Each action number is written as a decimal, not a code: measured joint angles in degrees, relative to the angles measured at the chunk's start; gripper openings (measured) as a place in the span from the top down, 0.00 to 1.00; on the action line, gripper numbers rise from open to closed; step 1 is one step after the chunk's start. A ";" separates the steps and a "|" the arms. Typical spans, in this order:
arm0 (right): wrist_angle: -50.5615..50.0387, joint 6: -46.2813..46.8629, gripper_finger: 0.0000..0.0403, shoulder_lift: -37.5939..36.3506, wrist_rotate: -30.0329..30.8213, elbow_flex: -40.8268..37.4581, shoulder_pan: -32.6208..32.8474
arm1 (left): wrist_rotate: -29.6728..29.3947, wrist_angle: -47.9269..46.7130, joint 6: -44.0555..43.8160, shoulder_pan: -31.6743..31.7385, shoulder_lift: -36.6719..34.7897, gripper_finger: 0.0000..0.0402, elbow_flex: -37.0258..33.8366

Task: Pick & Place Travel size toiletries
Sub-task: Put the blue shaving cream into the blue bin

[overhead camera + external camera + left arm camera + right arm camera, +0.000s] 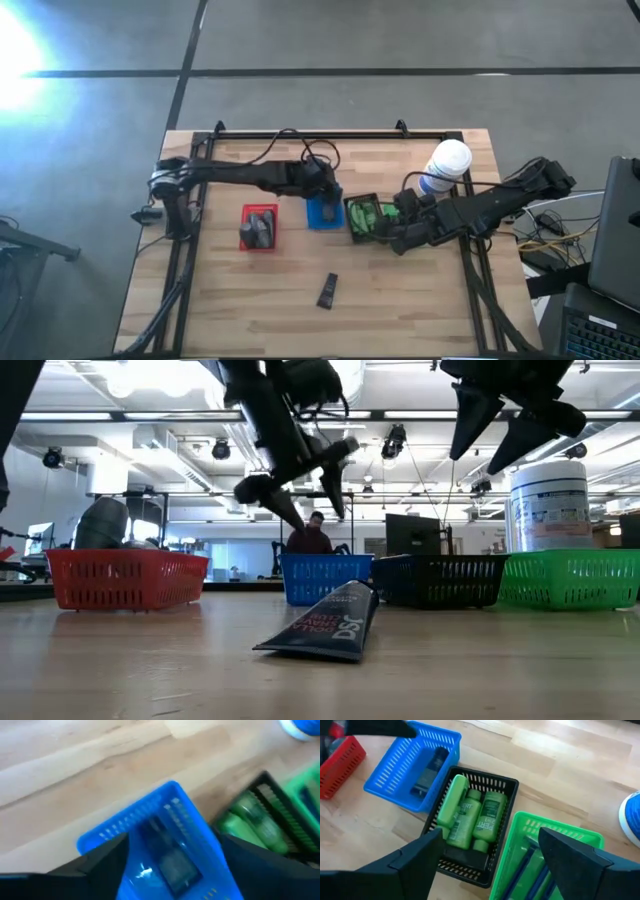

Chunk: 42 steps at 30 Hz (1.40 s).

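High view, left to right on the worktop [230,310]: red basket [259,228] holding grey rounded toiletries [262,226]; left hand [326,190], released, over the blue basket [325,213], which holds one black slim tube [427,770]; another black tube [328,290] lying loose near the front; black basket [470,827] holding green bottles [470,817]; right hand [395,235], released, above the green basket [545,852]; white canister [445,165].

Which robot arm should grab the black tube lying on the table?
Probably the left. Its gripper hangs open over the blue basket, almost straight behind the tube. The right gripper, also open, sits off to the side over the green basket.
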 joint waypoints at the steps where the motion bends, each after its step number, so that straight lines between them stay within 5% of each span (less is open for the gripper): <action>1: -0.16 -0.28 0.19 0.02 -0.03 -0.01 0.06 | 0.72 -0.06 0.46 -0.64 -0.58 0.18 0.00; 7: -2.06 -2.28 0.15 0.01 -0.41 -0.01 0.18 | 7.53 -1.49 0.80 -14.69 -2.00 0.14 1.11; 10: -2.59 -3.90 0.14 0.00 -1.60 -0.01 0.18 | 5.73 -1.75 -6.74 -23.99 1.76 0.15 0.98; 14: -2.63 -7.46 0.13 0.00 -3.05 -0.01 0.18 | 4.10 -1.82 -21.48 -28.91 7.65 0.15 2.49; 19: -2.64 -11.35 0.13 0.00 -3.19 -0.01 0.18 | 4.15 -2.82 -24.44 -30.21 16.54 0.15 10.30; 24: -2.68 -12.97 0.16 0.00 -3.20 -0.08 0.22 | 3.40 -14.45 -24.21 -30.01 25.03 0.16 20.96; 29: -3.80 -12.72 0.20 -0.27 -3.31 -0.10 0.80 | 1.30 -21.68 -21.48 -29.69 29.10 0.34 27.64; 34: -7.23 -9.37 0.24 -2.90 -3.21 -0.12 3.61 | -1.66 -22.85 -20.27 -28.26 28.95 0.68 28.85; 42: -12.98 2.46 0.29 -9.79 -0.36 -0.12 11.51 | -10.47 -22.84 -14.77 -20.32 18.47 0.69 28.92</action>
